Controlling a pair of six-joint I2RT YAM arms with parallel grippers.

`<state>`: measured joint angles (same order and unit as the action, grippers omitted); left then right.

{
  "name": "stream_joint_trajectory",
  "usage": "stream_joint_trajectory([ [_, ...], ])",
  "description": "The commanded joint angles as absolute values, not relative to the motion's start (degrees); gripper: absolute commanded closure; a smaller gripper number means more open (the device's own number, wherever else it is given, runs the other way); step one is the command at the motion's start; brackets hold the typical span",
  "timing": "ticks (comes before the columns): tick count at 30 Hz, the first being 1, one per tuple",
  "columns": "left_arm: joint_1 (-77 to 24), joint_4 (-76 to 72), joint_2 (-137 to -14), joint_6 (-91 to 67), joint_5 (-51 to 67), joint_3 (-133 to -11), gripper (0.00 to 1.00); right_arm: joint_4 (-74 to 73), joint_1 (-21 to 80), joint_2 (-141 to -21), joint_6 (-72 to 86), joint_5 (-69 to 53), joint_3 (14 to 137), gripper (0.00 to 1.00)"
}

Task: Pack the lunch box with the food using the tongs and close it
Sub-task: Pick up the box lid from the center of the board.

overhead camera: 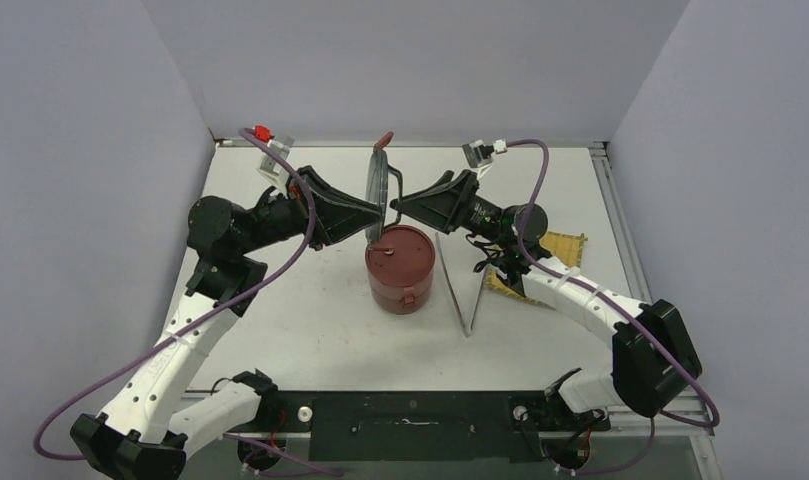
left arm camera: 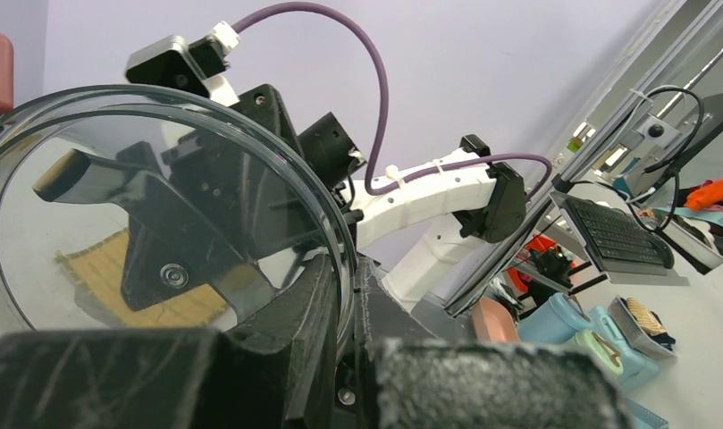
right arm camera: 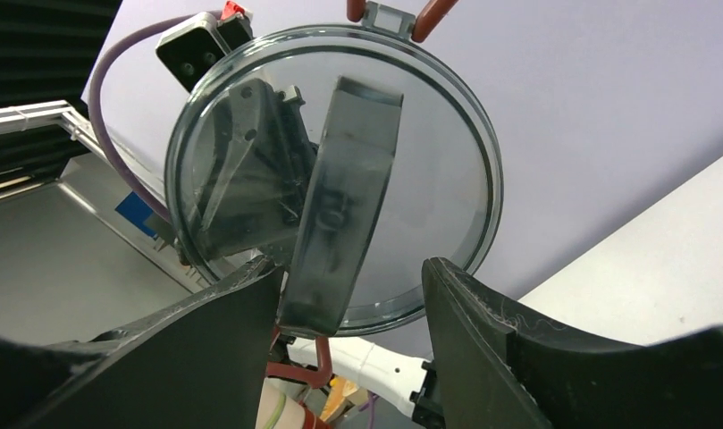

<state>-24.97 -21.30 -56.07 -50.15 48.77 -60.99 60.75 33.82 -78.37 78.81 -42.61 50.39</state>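
I am gripping the clear lid (overhead camera: 377, 185) on edge in my left jaws over the lunch box (overhead camera: 400, 270), and my open right jaws are straddling its upright handle (right arm camera: 340, 206) from the right.

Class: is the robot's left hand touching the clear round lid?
Touching. The left wrist view shows the clear lid pinched by its rim between the closed fingers of the left hand.

clear round lid (overhead camera: 377, 180) on edge, red tab up, above dark-red tiffin (overhead camera: 400, 270) | left gripper (overhead camera: 373, 218) at lid's lower rim | right gripper (overhead camera: 398, 205) just beside lid's opposite face | tiffin upright, dark-red top on | silver tongs (overhead camera: 452, 285) flat on white table (overhead camera: 310, 310), just right of tiffin | yellow woven mat (overhead camera: 563, 243) partly under right arm
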Motion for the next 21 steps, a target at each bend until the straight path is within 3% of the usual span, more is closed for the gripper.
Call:
stream_joint_trajectory([
  [1,-25.99,-26.78,-56.41,-50.62,49.69,-62.02,1.00,67.00,34.88,-79.51,79.66,-44.27,53.32,0.42],
  [7,-26.10,-27.47,-56.21,-50.71,50.05,-61.62,1.00,68.23,35.16,-79.73,80.13,-44.30,53.78,0.53],
  [16,-26.10,-30.05,-56.33,-50.63,50.61,-59.79,1.00,69.64,35.94,-79.32,81.86,-44.94,54.66,0.58],
  [21,-26.15,-28.47,-56.69,-48.35,51.12,-58.54,1.00,69.97,35.92,-78.51,82.00,-44.51,54.16,0.72],
])
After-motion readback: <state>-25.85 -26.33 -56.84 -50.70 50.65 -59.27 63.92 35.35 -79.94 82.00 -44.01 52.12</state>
